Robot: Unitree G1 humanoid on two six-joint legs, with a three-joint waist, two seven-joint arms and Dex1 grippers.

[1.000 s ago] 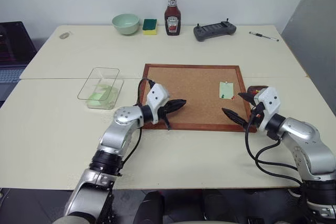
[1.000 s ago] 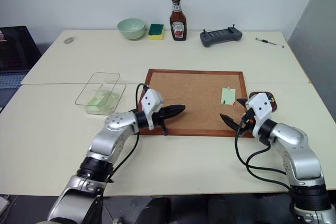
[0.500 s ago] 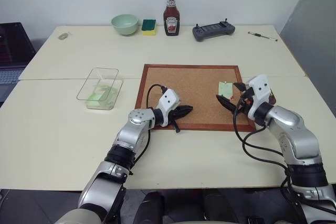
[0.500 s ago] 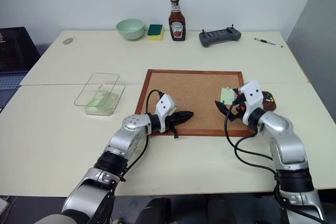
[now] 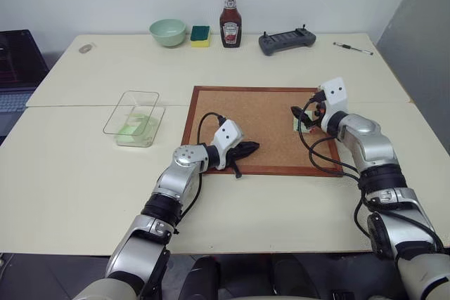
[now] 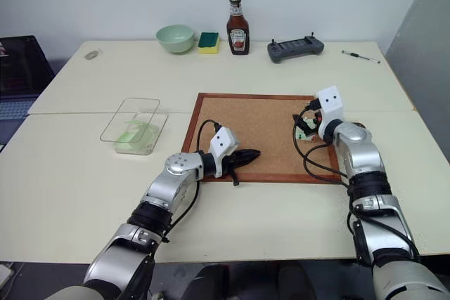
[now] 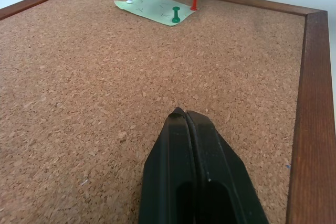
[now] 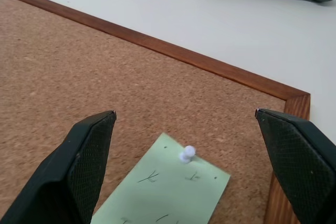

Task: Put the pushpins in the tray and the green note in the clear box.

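A wood-framed cork board (image 5: 253,128) lay on the cream table (image 5: 84,173); along the far edge stood a pale green bowl (image 5: 168,31), a sponge (image 5: 200,35) (green over yellow), a ketchup bottle (image 5: 230,20), a grey controller (image 5: 287,40) and a pen (image 5: 353,48); a white pin (image 8: 186,153) stood in the cork.

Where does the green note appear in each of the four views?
Left eye view: green note on the cork board, near its right edge.
Right eye view: same spot.
Left wrist view: far across the cork.
Right wrist view: between the open jaws.
Shared landmark: the wooden frame.
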